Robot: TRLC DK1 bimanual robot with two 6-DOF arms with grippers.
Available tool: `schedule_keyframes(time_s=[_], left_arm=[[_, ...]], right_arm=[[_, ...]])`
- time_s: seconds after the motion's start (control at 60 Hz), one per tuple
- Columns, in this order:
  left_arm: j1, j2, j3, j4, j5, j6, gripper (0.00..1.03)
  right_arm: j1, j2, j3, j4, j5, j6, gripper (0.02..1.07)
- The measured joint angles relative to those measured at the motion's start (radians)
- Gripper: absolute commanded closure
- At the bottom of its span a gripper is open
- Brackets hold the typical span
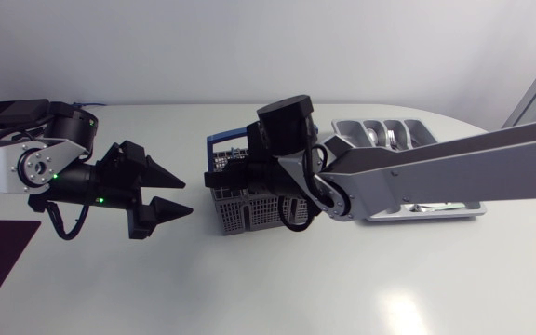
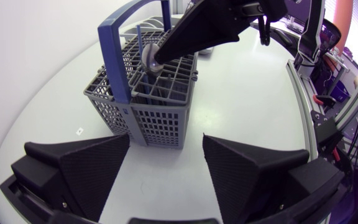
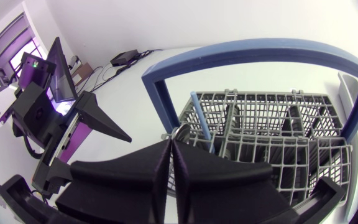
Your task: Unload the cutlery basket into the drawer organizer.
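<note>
Blue handle (image 3: 247, 53) arches over R jaws pinching utensil (image 2: 151, 57) in basket (image 1: 240, 212); L jaws open

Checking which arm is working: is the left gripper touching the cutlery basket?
No, the left gripper sits open, apart from the cutlery basket, with bare table between them.

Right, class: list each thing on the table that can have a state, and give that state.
left hand: open, empty, beside the basket.
right hand: shut on a metal utensil, above the basket.
cutlery basket: upright, handle up, a blue stick standing in it.
drawer organizer: flat on the table, cutlery in some compartments.
</note>
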Motion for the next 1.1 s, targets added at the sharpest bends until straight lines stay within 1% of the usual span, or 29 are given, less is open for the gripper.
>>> schedule_keyframes(time_s=[0.35, 0.767, 1.1], left_arm=[[0.0, 0.0, 0.0, 0.0, 0.0, 0.0, 0.05], [-0.004, 0.0, 0.0, 0.0, 0.0, 0.0, 0.05], [-0.01, -0.008, 0.0, 0.0, 0.0, 0.0, 0.05]], right_arm=[[0.008, -0.031, -0.002, 0.0, -0.027, -0.002, 0.98], [0.01, -0.121, -0.032, 0.001, -0.048, -0.027, 0.98], [0.048, -0.203, -0.065, 0.027, -0.061, -0.074, 0.99]])
